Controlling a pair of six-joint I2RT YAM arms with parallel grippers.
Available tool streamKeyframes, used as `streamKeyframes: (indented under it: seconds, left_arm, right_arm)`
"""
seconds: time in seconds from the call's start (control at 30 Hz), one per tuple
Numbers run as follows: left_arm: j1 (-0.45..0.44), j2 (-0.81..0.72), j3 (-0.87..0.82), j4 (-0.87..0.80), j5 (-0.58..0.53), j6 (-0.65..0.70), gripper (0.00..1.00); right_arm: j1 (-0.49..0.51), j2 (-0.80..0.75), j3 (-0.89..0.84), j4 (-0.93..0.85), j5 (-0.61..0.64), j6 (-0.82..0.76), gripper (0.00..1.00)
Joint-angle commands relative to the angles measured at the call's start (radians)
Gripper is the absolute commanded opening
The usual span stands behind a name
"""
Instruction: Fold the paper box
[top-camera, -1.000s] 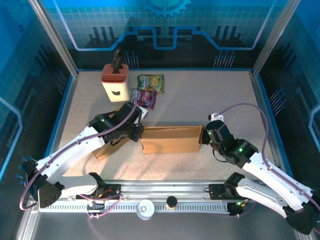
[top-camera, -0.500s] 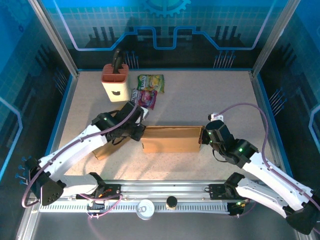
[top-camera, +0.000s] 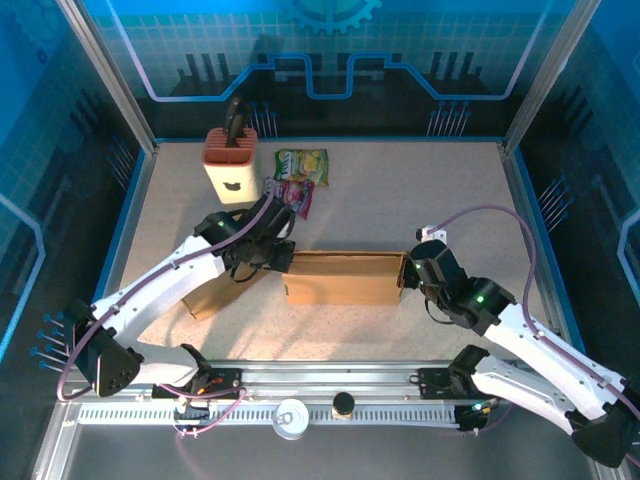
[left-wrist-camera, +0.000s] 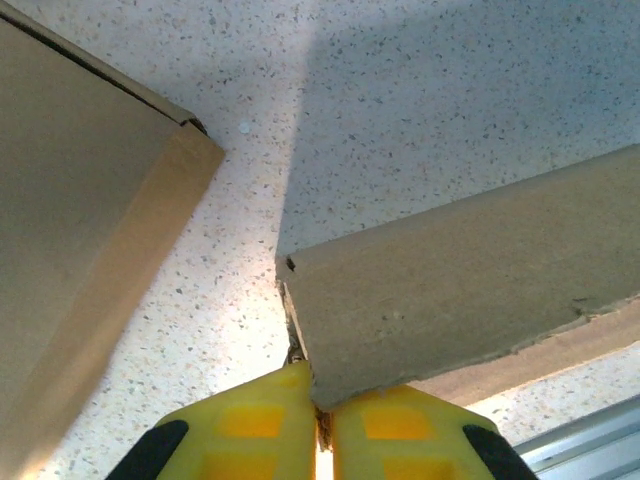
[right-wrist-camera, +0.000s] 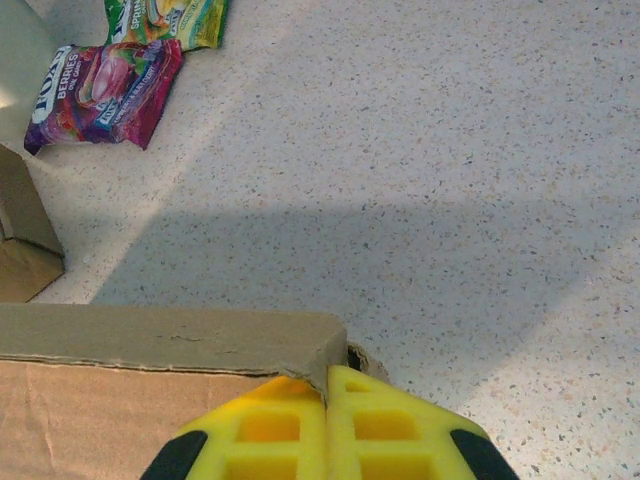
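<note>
Paper box (top-camera: 345, 278) held up between the hands, centre of the top view, gripped at both ends: left hand (top-camera: 283, 262) on its left end, right hand (top-camera: 408, 277) on its right, probably to steady it for folding. From the left wrist: yellow fingers (left-wrist-camera: 260, 425) closed on a flap's lower corner, loose cardboard piece (left-wrist-camera: 80, 250) apart at upper left. From the right wrist: fingers (right-wrist-camera: 385, 425) shut, pinching the box's corner wall at bottom centre; snack packets (right-wrist-camera: 105, 90) at far upper left.
</note>
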Motion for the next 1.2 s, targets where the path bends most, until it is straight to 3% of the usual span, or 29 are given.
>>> streamKeyframes:
  seconds: [0.0,0.43,0.77,1.17]
  left_arm:
    - [0.016,0.021,0.037,-0.028,0.107,-0.033,0.12]
    - [0.09,0.062,0.115,-0.084,0.234,0.0,0.12]
    - [0.093,0.084,0.104,-0.076,0.286,-0.032,0.13]
    - [0.095,0.045,0.036,-0.094,0.189,0.0,0.1]
  right_arm:
    - [0.025,0.013,-0.002,-0.08,-0.017,0.013,0.0]
    - [0.024,0.012,-0.005,-0.08,-0.014,0.012,0.0]
    - [0.024,0.02,0.003,-0.078,-0.024,0.009,0.0]
    - [0.025,0.019,-0.002,-0.084,-0.017,0.008,0.0]
